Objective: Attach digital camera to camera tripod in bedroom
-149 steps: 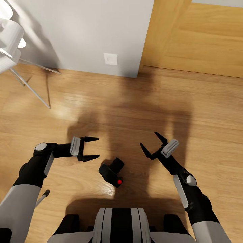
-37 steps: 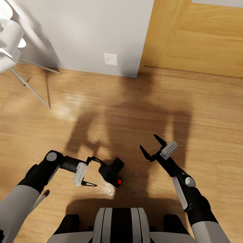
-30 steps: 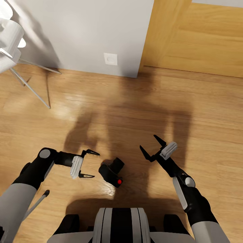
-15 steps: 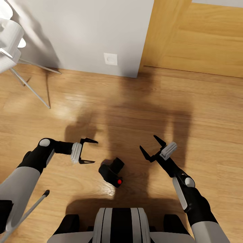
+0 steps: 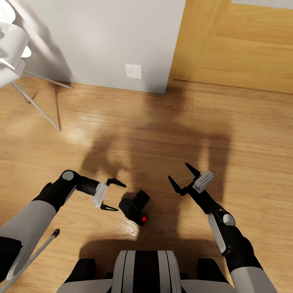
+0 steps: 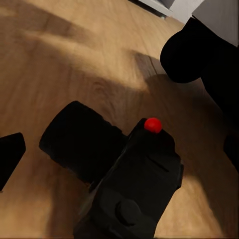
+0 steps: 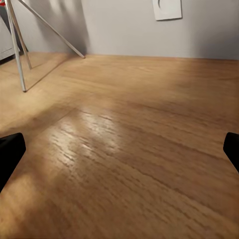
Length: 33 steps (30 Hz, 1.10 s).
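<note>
The digital camera lies on the light wood floor just ahead of my base, its red button toward me. My left gripper is open just left of the camera, its tips a short gap from the body and not touching it. Up close in the left wrist view, the digital camera shows its round lens barrel and red button, with one fingertip off to the side. My right gripper hangs open right of the camera, holding nothing. The tripod's head is out of view.
A white lamp on thin metal legs stands at the far left by the grey wall. A wooden door is at the back right. A thin silver rod with a black tip lies under my left arm; I cannot tell what it belongs to.
My left gripper has swung right and toward me, closing most of the gap to the camera. The camera and the right arm have not moved.
</note>
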Motion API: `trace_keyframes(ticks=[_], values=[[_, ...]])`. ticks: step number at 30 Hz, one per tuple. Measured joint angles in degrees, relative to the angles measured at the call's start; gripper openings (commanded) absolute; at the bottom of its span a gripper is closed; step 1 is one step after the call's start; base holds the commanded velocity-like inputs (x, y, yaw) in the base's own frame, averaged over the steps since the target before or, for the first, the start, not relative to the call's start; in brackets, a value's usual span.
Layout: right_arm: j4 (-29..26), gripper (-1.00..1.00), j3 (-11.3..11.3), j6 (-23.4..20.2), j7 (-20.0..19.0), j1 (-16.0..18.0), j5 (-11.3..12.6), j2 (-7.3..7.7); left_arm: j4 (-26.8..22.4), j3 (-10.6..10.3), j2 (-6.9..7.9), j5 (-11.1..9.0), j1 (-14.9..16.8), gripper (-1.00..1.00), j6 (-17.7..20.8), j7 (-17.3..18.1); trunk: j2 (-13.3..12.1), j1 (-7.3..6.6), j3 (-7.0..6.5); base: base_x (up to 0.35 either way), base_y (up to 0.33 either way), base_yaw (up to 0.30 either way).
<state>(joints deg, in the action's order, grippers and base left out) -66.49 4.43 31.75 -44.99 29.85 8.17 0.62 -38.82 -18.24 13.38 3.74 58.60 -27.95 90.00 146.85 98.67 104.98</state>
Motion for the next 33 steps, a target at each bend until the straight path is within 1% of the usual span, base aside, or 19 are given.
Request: trace_keyframes(ticks=[3, 10, 18, 30, 31, 33], values=[[0.0, 1.0, 0.0, 0.0, 0.0, 0.0, 0.0, 0.0, 0.01, -0.97, 0.06, -0.03, 0.0, 1.0, 0.0, 0.0, 0.0, 0.0, 0.0, 0.0, 0.0, 0.0], [0.0, 1.0, 0.0, 0.0, 0.0, 0.0, 0.0, 0.0, 0.09, -1.67, 0.21, -0.03, 0.0, 1.0, -0.07, 0.0, 0.0, 0.0, 0.0, 0.0, 0.0, 0.0], [0.0, 1.0, 0.0, 0.0, 0.0, 0.0, 0.0, 0.0, 0.11, -1.82, 0.23, 0.0, 0.0, 1.0, -0.09, 0.0, 0.0, 0.0, 0.0, 0.0, 0.0, 0.0], [0.0, 1.0, 0.0, 0.36, -0.08, 0.0, 0.0, 0.0, 0.4, -1.91, -0.15, -0.04, 0.0, 1.0, -0.09, 0.0, 0.0, 0.0, 0.0, 0.0, 0.0, 0.0], [0.0, 1.0, 0.0, 1.25, -0.08, 0.0, 0.01, 0.0, 1.7, -1.89, -0.46, 0.0, 0.0, 1.0, -0.09, 0.0, 0.0, 0.0, 0.0, 0.0, 0.0, 0.0], [0.0, 1.0, 0.0, 1.84, -0.08, 0.0, 0.0, 0.0, 2.51, -1.85, -0.85, 0.01, 0.0, 1.0, -0.11, 0.0, 0.0, 0.0, 0.0, 0.0, 0.0, 0.0]])
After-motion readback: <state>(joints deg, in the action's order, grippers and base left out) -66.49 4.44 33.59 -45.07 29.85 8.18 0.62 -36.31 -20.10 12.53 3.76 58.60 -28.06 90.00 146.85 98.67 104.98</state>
